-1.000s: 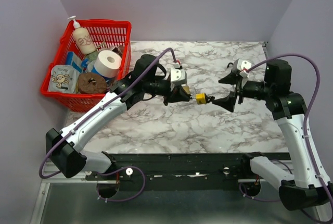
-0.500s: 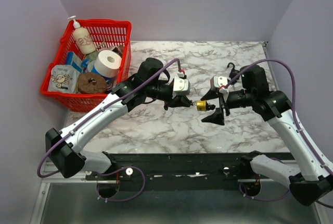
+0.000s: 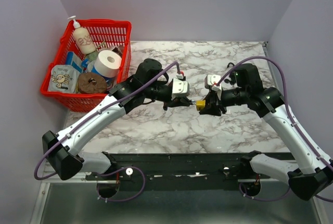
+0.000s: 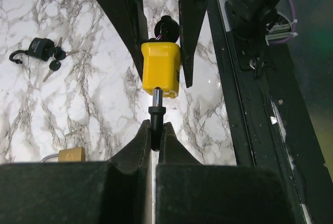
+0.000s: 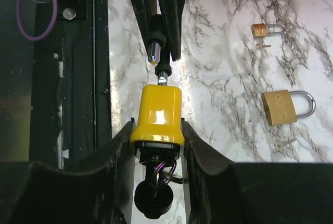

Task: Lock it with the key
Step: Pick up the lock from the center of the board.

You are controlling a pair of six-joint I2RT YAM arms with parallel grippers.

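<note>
I have the yellow padlock (image 5: 156,114) held level in mid-air, its glossy body end-on to the shackle (image 4: 156,110). The shackle's black collar and metal leg line up straight, meeting the lock's shackle end.

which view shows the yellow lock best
Right wrist: the lock sits large at the centre, gripped at its sides by the right claw, the shackle running from it to the left claw. Left wrist shows it smaller, from the shackle end. Top shows just a yellow speck between both claws.
</note>
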